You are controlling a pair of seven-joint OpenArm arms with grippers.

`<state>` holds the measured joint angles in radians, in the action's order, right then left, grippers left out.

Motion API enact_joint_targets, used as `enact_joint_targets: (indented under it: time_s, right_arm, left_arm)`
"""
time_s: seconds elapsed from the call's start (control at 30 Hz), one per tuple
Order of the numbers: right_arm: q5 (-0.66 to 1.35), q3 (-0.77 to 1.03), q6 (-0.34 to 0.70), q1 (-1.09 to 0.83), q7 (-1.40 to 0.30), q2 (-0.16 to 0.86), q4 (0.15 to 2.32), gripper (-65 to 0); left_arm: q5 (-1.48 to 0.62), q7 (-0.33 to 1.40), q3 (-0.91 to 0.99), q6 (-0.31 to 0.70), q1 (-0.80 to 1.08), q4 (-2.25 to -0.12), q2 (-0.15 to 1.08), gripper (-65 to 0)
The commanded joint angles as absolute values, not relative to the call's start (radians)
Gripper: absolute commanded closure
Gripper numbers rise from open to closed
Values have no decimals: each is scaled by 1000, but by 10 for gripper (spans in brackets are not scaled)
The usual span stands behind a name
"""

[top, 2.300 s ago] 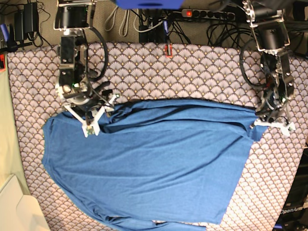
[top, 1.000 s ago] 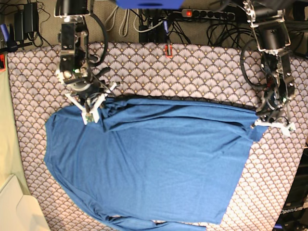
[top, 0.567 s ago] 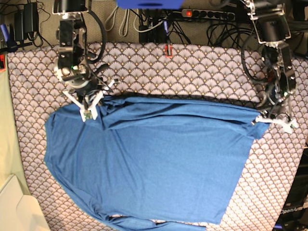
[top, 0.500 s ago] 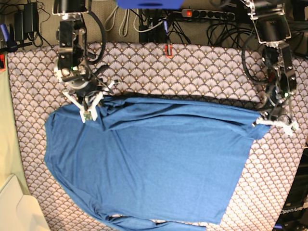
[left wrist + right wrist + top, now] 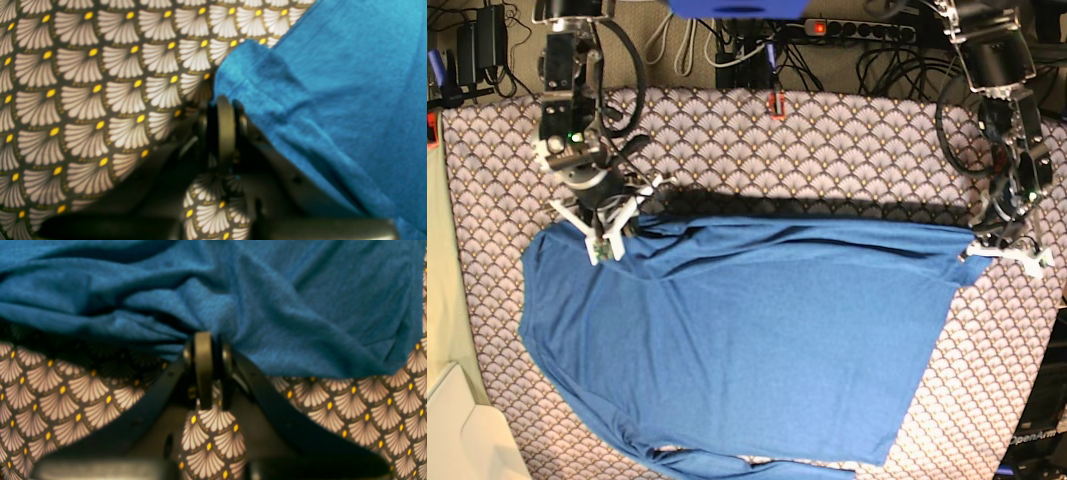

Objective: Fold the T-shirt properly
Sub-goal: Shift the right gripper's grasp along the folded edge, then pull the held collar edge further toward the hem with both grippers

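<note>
Base view: we see both tools, right tool (image 5: 603, 233) and left tool (image 5: 997, 245), clamped on the plain medium-blue knit T-shirt (image 5: 747, 340) over the scallop-patterned bench cloth (image 5: 827, 150).

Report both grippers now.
Left gripper: shut on the T-shirt.
Right gripper: shut on the T-shirt.

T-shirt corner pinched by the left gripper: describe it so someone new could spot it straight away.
Start from the scallop-patterned table cloth and the big blue T-shirt spread over it. Follow the shirt's far edge to the base view's right end, where the left gripper is shut on it. Unlike the bunched, wrinkled corner in the right gripper, this one is a small, fairly flat point of fabric.
</note>
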<state>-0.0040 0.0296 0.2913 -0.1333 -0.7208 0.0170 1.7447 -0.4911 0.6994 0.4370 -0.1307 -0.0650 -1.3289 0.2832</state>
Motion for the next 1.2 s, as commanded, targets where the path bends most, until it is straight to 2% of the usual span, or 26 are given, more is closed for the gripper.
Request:
enact_joint_targets:
  time_s: [0.0,0.5,0.73,1.17]
  right_arm:
    - [-4,31,292,-113,-700,21,1767,0]
    - [-4,31,292,-16,-704,22,1742,0]
    - [-4,30,292,39,-702,44,1667,0]
    - [-5,30,292,163,-702,65,1518,0]
  left_arm:
    - [-492,674,441,-130,-93,-1346,302,-5]
    - [-481,682,438,-130,-220,-1326,292,-5]
    - [-481,671,341,-131,-286,-1231,294,-5]
    - [-481,604,338,-131,-444,-1038,300,-5]
